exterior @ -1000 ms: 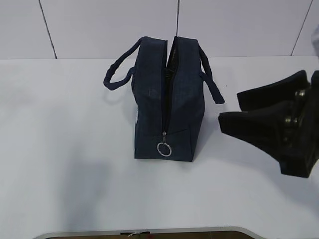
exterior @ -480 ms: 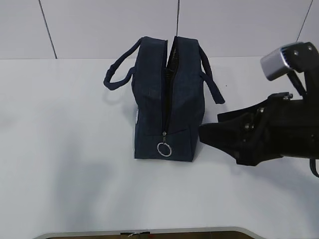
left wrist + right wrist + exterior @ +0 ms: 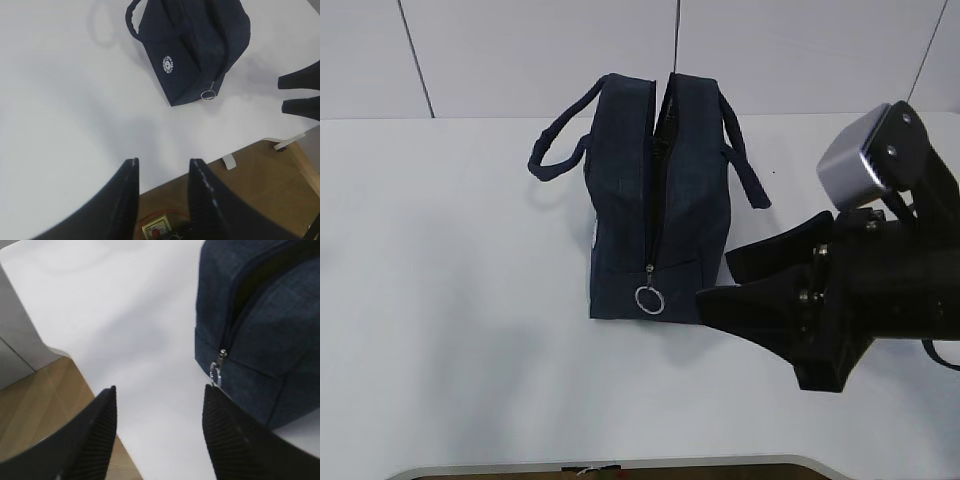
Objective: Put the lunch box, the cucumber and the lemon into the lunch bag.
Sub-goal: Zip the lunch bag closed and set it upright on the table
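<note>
The right gripper (image 3: 715,282), jaws apart and empty, has advanced leftward to just beside the lunch bag (image 3: 655,210), nearing its ring pull (image 3: 649,299). In the left wrist view, the left gripper (image 3: 162,167) hovers apart over bare table (image 3: 60,100). The right wrist view shows the zipper slider close ahead, so zipping looks imminent.

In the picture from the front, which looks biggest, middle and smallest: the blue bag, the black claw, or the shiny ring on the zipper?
1. The lunch bag and the right claw look about alike; the claw is nearer the camera, so no ranking.
2. The ring pull is clearly smallest.
</note>
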Robot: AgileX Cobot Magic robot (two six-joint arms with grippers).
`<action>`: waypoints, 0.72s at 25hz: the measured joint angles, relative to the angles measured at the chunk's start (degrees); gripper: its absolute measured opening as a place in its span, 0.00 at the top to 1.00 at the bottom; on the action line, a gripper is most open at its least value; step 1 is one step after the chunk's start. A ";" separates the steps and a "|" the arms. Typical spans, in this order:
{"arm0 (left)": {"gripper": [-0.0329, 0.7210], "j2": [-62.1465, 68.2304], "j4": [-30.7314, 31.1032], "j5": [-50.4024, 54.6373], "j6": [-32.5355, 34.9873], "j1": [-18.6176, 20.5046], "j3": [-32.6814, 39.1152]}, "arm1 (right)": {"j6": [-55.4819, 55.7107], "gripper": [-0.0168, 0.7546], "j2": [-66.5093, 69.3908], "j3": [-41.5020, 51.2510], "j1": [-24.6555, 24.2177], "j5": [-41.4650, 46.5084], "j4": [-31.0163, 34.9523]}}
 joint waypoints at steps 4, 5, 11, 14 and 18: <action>0.64 0.00 -0.99 0.00 0.00 0.00 0.09 | -2.77 0.41 0.00 0.00 0.00 1.65 -0.43; 0.64 0.00 -0.99 0.00 0.00 0.00 0.09 | -3.63 0.41 0.00 0.00 0.00 1.65 -0.43; 0.64 0.00 -1.13 0.00 0.00 0.00 0.09 | -10.60 0.41 3.28 0.00 0.00 1.65 0.10; 0.64 0.00 -1.13 0.00 0.00 0.00 0.09 | -13.58 0.41 6.94 0.00 0.00 1.65 3.24; 0.64 0.00 -1.13 0.00 0.00 0.00 0.09 | -20.52 0.41 11.85 -0.11 0.00 1.65 10.18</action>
